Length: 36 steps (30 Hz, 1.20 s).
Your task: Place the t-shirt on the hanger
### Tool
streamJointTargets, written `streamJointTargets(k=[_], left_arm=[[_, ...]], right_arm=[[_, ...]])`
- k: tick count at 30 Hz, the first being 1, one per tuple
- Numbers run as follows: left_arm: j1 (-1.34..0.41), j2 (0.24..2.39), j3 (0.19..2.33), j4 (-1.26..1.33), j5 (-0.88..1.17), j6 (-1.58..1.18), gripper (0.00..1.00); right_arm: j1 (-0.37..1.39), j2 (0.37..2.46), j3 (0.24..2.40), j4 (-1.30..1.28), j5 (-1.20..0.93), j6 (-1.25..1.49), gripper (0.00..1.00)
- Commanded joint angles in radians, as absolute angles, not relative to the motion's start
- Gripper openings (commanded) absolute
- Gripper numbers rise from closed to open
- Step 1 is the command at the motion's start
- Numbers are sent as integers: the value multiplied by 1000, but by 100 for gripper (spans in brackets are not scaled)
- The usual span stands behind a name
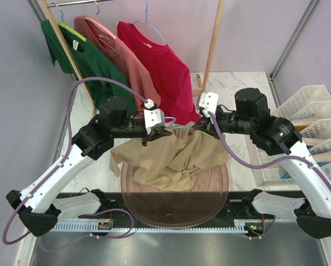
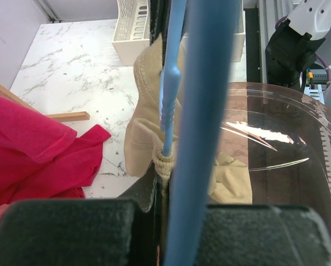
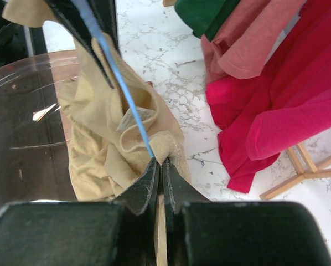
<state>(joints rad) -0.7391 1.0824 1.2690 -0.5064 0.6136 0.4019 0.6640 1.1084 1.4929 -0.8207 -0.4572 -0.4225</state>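
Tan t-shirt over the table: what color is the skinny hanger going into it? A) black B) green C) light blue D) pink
C: in the left wrist view the wire hanger running down into the collar of the tan t-shirt is plainly light blue.

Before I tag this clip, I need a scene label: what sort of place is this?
Probably a robot test cell for laundry work, not a home: left arm and right arm bolted to a marble-patterned table, shirts hung on a wooden rack, plain walls close around.
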Motion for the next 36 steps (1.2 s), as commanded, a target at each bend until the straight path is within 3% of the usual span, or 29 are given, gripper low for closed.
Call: streamJointTargets(k=[1,9,15,19,20,21,22,23,26,28,36], left_arm=[[-741,1078,1304,-445,626,403,2],[-741,1069,1302,-445,684,410,2],[-741,1068,1302,-448,747,396,2],[-741,1086,1315,-434,727,373,2],[-741,1085,1315,-430,718,362,2],[-741,1086,1313,-436,698,361,3],[-741,1083,1313,-448,678,359,7],[-741,1074,1312,-465,652,357,19],[-704,1045,1293,-587,623,380,35],[-625,1011,1246,-649,652,394,40],[-341,876,1135,-807,680,593,38]], right_arm=[[663,1103,1479,-851,-540,-468,11],[663,1104,1445,-864,-558,-514,24],[663,1112,1433,-838,-557,-503,26],[663,1112,1422,-819,-558,-499,12],[663,1112,1422,-816,-551,-499,0],[664,1112,1422,-813,-517,-499,0],[663,1103,1422,-802,-496,-488,0],[663,1098,1420,-795,-473,-486,0],[661,1069,1411,-766,-385,-486,0],[658,1051,1411,-755,-351,-485,0],[632,1008,1425,-738,-360,-469,0]])
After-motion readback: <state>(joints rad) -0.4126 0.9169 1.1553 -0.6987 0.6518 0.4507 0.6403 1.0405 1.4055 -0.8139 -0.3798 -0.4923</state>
